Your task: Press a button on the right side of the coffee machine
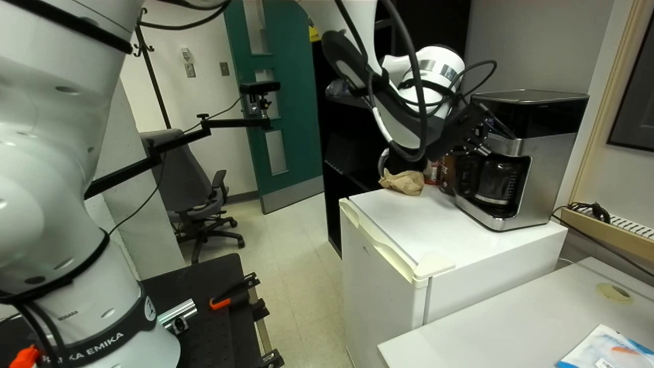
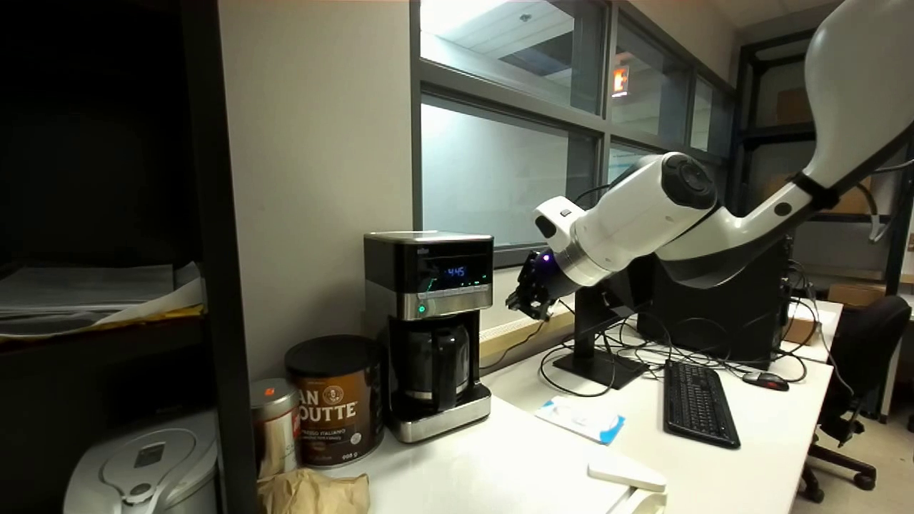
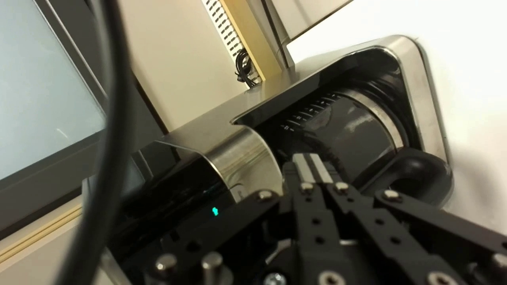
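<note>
Wrist view: gripper (image 3: pixel 313 168) narrow, fingertips together, in front of coffee machine (image 3: pixel 245 158); exact gap hard to judge. Carafe handle (image 3: pixel 431 170) right of fingertips, dark cable (image 3: pixel 115 99) across left side. In exterior view, machine left of gripper, apart; coffee can (image 2: pixel 335 407) just left, crumpled paper bag (image 2: pixel 314 492) near left. White fridge (image 1: pixel 383 286) beneath machine.

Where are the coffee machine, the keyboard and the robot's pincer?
Coffee machine (image 2: pixel 450 303): in an exterior view, on its silver front band.
Keyboard (image 2: pixel 700 403): in an exterior view, on the middle of its keys.
Pincer (image 3: pixel 312 168): in the wrist view, midway between its fingertips.
</note>
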`<state>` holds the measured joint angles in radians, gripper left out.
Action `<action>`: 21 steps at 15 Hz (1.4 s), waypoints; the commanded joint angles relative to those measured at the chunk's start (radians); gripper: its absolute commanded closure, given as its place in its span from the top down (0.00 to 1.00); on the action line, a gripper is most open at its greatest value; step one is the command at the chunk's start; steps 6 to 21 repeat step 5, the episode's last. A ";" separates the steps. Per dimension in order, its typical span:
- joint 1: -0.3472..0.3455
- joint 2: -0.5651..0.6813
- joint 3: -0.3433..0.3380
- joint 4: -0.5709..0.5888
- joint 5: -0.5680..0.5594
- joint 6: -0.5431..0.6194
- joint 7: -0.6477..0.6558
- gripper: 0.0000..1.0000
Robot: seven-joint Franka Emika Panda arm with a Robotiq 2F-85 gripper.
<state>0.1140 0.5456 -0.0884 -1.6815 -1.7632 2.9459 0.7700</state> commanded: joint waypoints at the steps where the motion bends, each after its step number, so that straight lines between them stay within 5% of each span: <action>1: -0.004 -0.126 -0.009 -0.149 -0.065 0.015 0.066 0.00; 5: -0.019 -0.188 -0.004 -0.233 -0.061 0.038 0.070 0.00; 21: -0.019 -0.188 -0.004 -0.233 -0.061 0.038 0.070 0.00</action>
